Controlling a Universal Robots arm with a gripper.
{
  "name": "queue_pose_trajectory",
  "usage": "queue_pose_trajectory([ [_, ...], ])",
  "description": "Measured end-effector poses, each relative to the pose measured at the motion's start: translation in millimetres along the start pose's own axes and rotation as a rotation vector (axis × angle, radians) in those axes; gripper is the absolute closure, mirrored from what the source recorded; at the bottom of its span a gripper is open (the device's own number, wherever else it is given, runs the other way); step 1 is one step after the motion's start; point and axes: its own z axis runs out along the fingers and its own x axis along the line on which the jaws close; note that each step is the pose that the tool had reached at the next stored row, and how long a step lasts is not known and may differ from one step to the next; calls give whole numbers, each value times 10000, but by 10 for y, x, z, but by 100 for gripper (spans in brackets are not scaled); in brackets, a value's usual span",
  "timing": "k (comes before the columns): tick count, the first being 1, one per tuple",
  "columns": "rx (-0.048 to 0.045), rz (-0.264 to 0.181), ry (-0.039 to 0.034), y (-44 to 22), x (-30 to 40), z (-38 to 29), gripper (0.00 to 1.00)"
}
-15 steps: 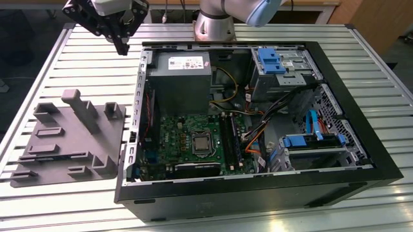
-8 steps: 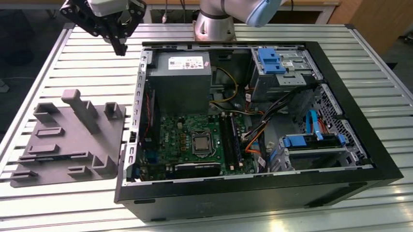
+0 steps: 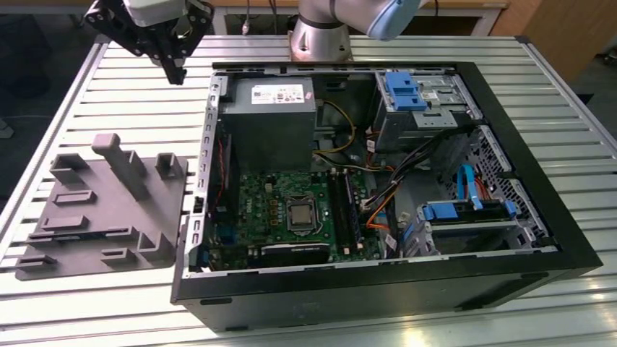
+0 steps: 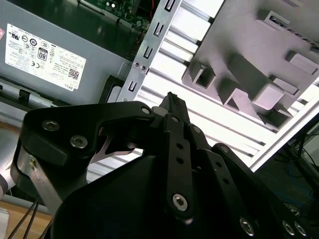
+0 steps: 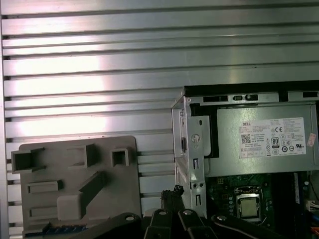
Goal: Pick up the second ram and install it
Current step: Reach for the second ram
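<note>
Gripper: the black linkage of the gripper (image 4: 169, 99) crowds the second wrist view. Its fingers are drawn together to a point, with nothing between them.
Position: in the exterior view the gripper (image 3: 175, 72) hangs high over the slatted table (image 3: 126, 94), off the far corner of the computer case (image 3: 386, 289) on the exterior view's left. It touches nothing.
Below the tips: in the first wrist view the gripper (image 5: 172, 191) sits above the strip of table (image 5: 99, 50) between the grey tray (image 5: 124, 191) and the case wall.
Tray: the tray (image 3: 97, 210) lies flat beside the case, on the exterior view's left.
Second ram: a dark strip with bluish flecks along the tray's edge appears to be the second ram (image 5: 50, 229). It lies well apart from the fingers, and its seating cannot be made out.
Case: it lies open, showing the power supply (image 3: 265, 116), the motherboard (image 3: 279, 195) with its processor (image 3: 300, 215), and long memory slots (image 3: 345, 210) just beside that.
Step in hand: by appearances the approach to the pick, with the stick not yet grasped and nothing yet installed by this gripper.
What the pick calls for: in my judgement, opened fingers squared to the stick's long faces and a straight descent clear of the tray's raised blocks. Seating it would need the stick parallel to a free slot and pressed evenly.
</note>
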Motion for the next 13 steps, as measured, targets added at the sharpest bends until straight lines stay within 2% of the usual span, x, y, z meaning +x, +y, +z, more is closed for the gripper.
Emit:
queue_pose_trajectory([
  [13, 0, 0, 0, -20, 67, 10, 89],
])
